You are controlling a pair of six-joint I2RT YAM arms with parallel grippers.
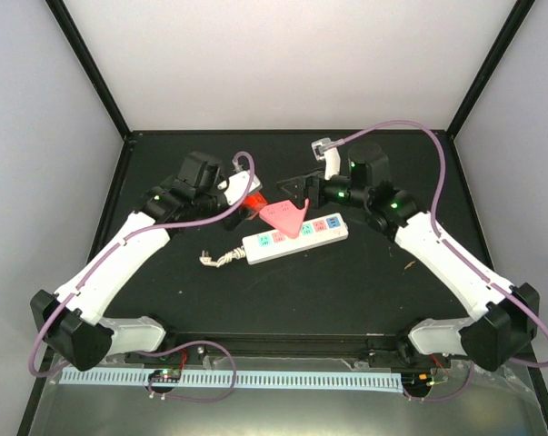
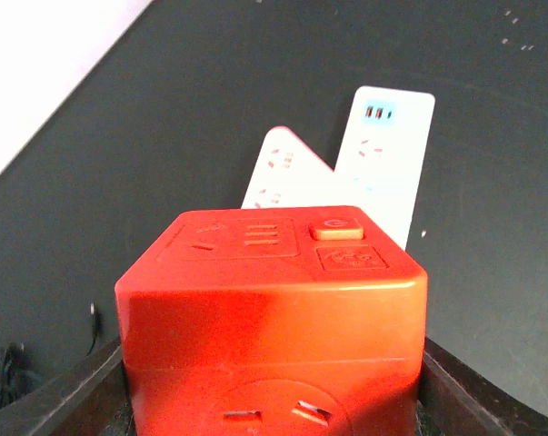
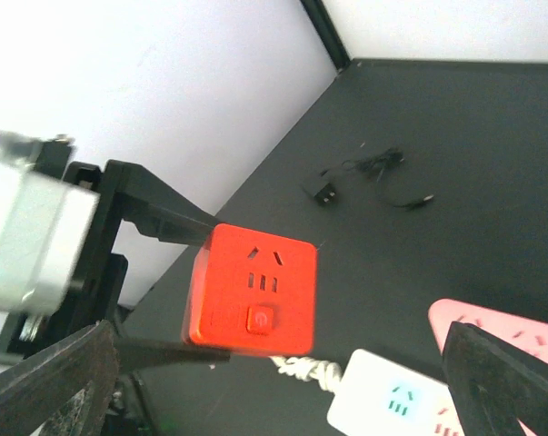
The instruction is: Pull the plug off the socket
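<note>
- Top view: the white power strip (image 1: 296,238) lies on the table (image 1: 364,282) between the two arms. Its long axis runs left to right, and its frayed cord stub (image 1: 221,259) trails toward the left arm.
- A pink outlet block (image 1: 287,216) sits against the strip's far edge. We cannot tell whether it rests on the strip or only beside it.
- The left gripper (image 1: 242,200) is just beyond the strip's left end, with its jaws clamped on the red cube plug (image 1: 253,205).
- The right gripper (image 1: 301,188) hangs on the far side of the strip's middle. It is the farther arm from the strip.
- Left wrist: the cube fills the view, squeezed between both fingers (image 2: 64,400). The strip and the pink block stand straight ahead beyond it, clearly apart from the cube.
- Right wrist: its own jaws are spread wide and hold nothing. Across from them the cube sits gripped above dark table, with the cord stub and the strip's blue-faced end lower down.
- We judge the plug free of the socket. Any further pull goes away from the strip's left end.
</note>
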